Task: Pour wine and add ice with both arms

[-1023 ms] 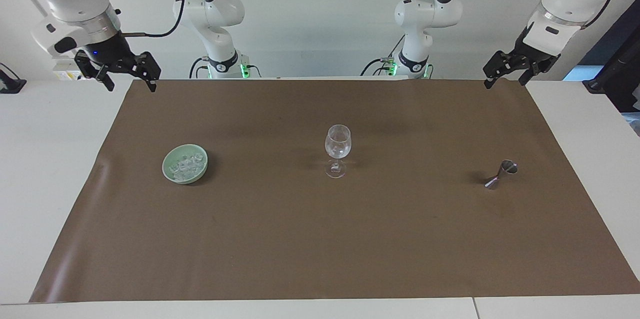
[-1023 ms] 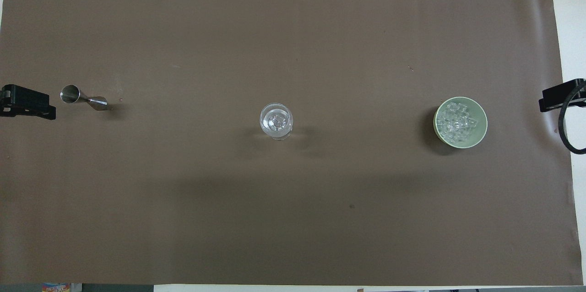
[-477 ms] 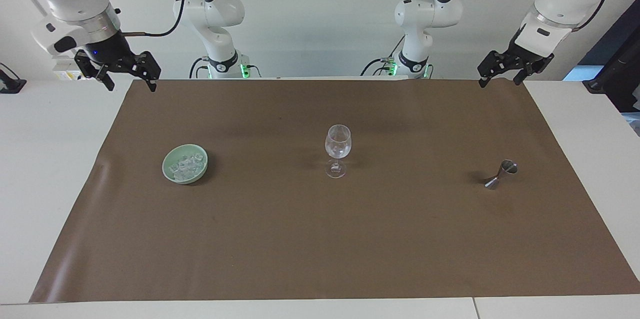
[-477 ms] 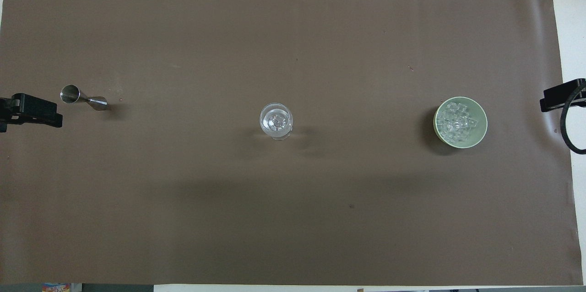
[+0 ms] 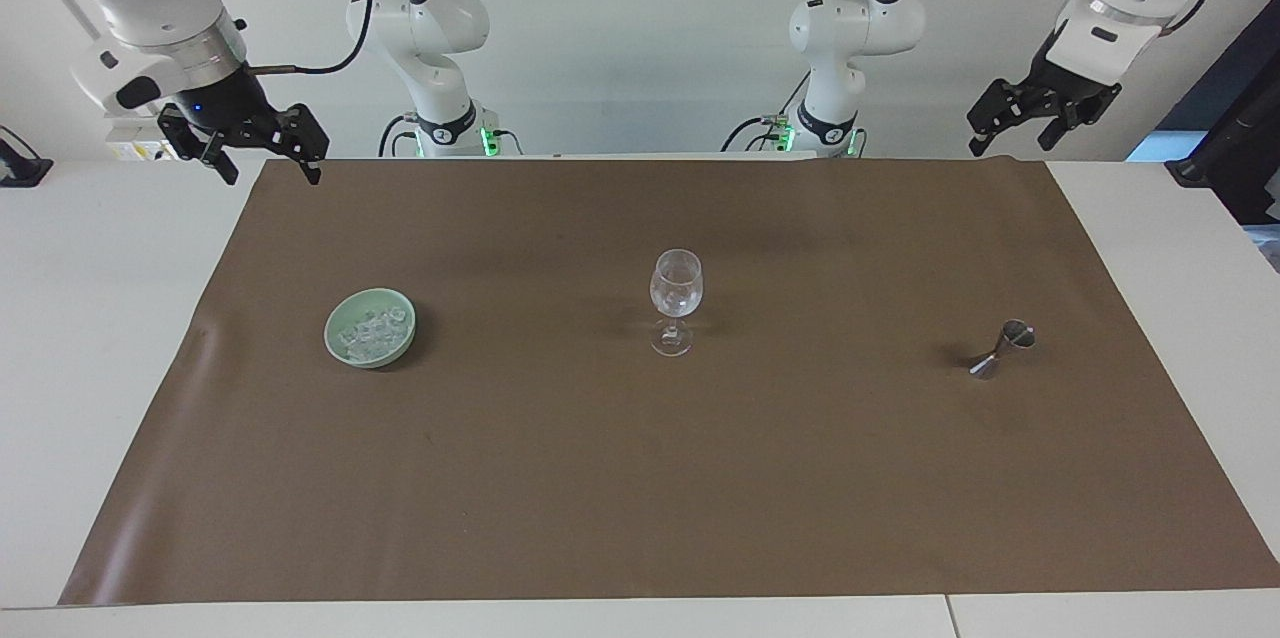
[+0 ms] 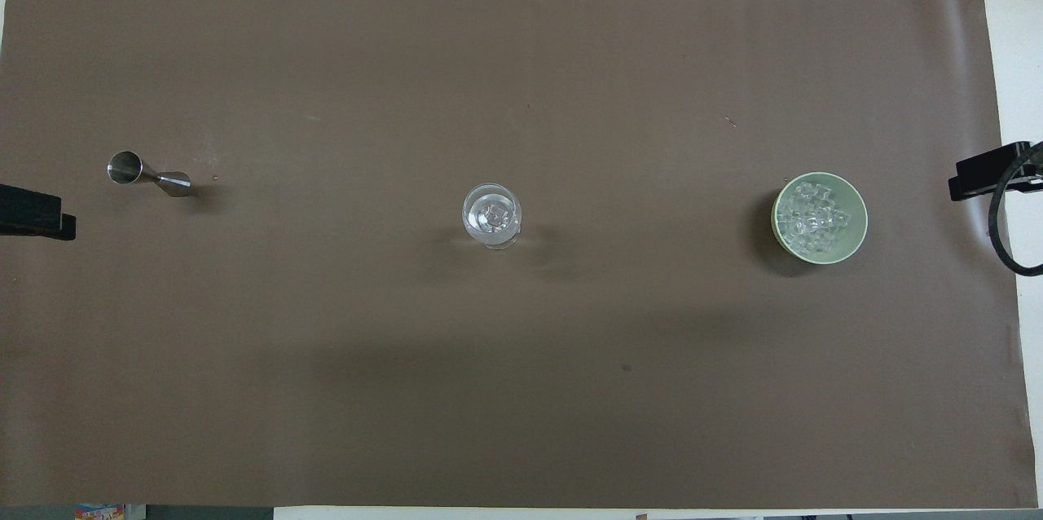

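Ice (image 5: 371,334) — a clear heap in a pale green bowl (image 5: 342,316), on the brown mat (image 5: 640,478) toward the right arm's end. Wine glass (image 5: 676,298) upright mid-mat, well apart from the bowl. Jigger (image 5: 1003,348) toward the left arm's end, standing upright. Right gripper (image 5: 268,160) up in the air over the middle of the mat's right end, fingers wide, empty. Left gripper (image 5: 1012,134) raised over the middle of the mat's left end — also wide, empty.
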You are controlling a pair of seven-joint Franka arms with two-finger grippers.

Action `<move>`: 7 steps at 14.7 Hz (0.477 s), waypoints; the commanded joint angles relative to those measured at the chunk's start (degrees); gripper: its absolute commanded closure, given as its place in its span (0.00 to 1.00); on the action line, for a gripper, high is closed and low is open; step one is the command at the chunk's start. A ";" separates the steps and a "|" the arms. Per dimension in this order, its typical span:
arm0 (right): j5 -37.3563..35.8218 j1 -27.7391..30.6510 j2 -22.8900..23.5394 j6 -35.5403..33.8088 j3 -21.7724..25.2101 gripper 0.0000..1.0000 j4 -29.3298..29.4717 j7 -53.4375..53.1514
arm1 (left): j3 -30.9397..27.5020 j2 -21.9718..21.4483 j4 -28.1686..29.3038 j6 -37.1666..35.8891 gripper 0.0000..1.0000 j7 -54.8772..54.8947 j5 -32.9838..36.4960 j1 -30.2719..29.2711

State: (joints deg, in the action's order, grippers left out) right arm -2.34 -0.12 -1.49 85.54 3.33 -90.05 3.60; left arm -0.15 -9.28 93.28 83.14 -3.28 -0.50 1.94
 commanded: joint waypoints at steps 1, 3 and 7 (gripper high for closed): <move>1.29 1.35 -2.90 2.78 -0.51 0.00 -4.87 0.71 | -0.20 -3.29 1.56 -0.69 0.00 0.38 0.33 -0.27; 1.29 1.61 -2.73 2.79 -0.51 0.00 -4.52 0.71 | -0.29 -3.38 1.73 -0.52 0.00 -0.15 0.33 -0.36; 1.29 1.52 -2.72 2.88 -0.51 0.00 -4.60 0.71 | -0.20 -6.01 6.13 -0.69 0.00 -0.06 0.33 -0.27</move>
State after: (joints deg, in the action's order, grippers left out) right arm -2.22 0.39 -2.65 86.78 3.39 -92.41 3.60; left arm -0.34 -12.57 95.82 82.52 -3.28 -0.49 1.91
